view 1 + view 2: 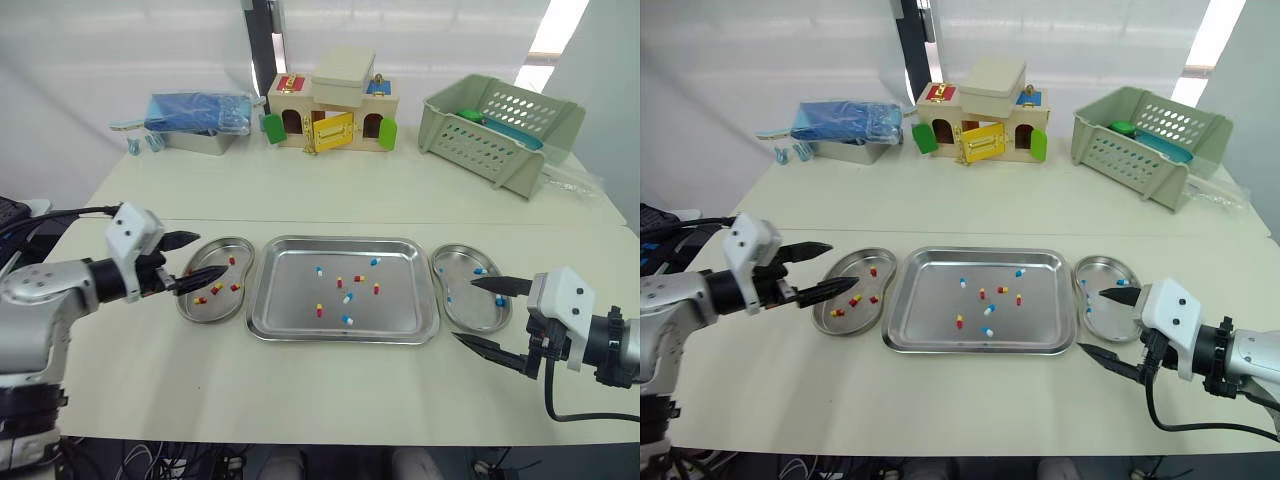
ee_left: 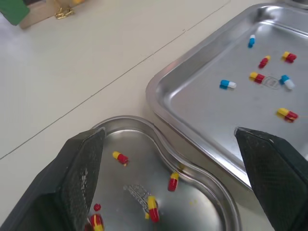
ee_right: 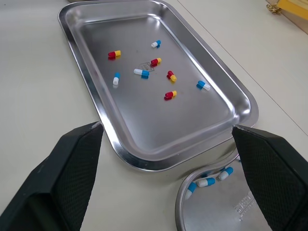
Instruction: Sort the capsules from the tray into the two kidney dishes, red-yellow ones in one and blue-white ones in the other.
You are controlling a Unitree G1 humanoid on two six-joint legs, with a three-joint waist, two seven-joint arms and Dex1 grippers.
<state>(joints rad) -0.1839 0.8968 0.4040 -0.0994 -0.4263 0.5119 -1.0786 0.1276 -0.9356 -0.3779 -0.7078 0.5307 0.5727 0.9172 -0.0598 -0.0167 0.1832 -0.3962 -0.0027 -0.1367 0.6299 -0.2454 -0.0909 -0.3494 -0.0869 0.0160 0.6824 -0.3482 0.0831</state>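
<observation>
- Left gripper (image 1: 203, 258) hangs empty with fingers spread apart, above the left kidney dish (image 1: 237, 260), which holds red-yellow capsules (image 1: 216, 289).
- Right gripper (image 1: 468, 311) is likewise spread wide and empty, at the near edge of the right kidney dish (image 1: 462, 262), where blue-white capsules (image 1: 480, 270) lie.
- Tray (image 1: 340, 336) sits between them, left dish at its 9 o'clock, right dish at 3 o'clock, both capsule colours scattered inside.
- Toy house (image 1: 333, 105) stands at the tray's 12 o'clock, a green basket (image 1: 500, 130) towards 1 o'clock.
</observation>
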